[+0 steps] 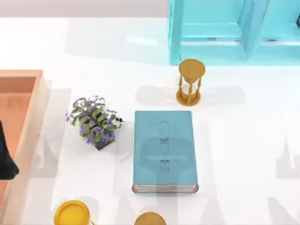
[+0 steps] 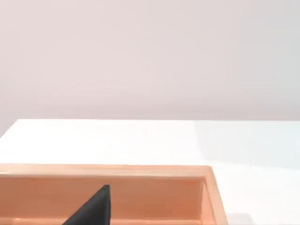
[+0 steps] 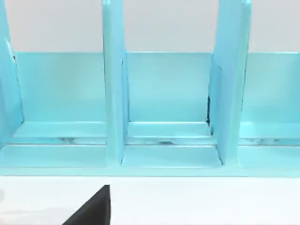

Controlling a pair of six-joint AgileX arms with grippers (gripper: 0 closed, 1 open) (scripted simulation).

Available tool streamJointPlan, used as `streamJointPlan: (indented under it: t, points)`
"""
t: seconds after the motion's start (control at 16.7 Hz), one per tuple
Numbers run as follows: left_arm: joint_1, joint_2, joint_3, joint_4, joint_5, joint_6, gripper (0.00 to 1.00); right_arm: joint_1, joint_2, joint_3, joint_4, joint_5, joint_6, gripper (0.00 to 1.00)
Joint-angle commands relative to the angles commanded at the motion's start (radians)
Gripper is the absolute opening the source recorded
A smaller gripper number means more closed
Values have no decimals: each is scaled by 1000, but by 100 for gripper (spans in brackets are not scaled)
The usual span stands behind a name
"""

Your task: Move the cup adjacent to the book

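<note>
The teal-blue book (image 1: 164, 150) lies flat in the middle of the table, its white page edges and red-trimmed end toward the front. Just in front of it, a round copper-brown cup (image 1: 150, 219) is cut off by the top view's lower edge, a small gap from the book. My left arm (image 1: 5, 157) is a dark shape at the far left over the orange tray. A dark piece of my left gripper (image 2: 93, 208) hangs above that tray's inside. A dark piece of my right gripper (image 3: 93, 206) faces the turquoise shelf across bare table.
An orange tray (image 1: 21, 89) runs along the left edge. A potted purple-flowered plant (image 1: 95, 121) stands left of the book and a golden hourglass (image 1: 191, 82) behind it. A turquoise shelf unit (image 1: 234, 33) fills the back right. A yellow bowl-like cup (image 1: 71, 213) sits front left.
</note>
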Motion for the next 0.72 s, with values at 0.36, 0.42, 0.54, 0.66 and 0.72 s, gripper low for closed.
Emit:
streamJointPlan:
  t: [0.36,0.42,0.54,0.66,0.72]
  points:
    - [0,0,0,0,0,0,100,-6,93,82,-103,1,-107,100]
    - [0,0,0,0,0,0,100,-8,136,119,-151,1,-159,100]
    - [0,0,0,0,0,0,100,-13,239,204,-270,1,-295,100]
    - [0,0,0,0,0,0,100,-18,361,301,-411,-1,-466,100]
    - [0,0,0,0,0,0,100,-22,428,351,-489,-2,-561,100]
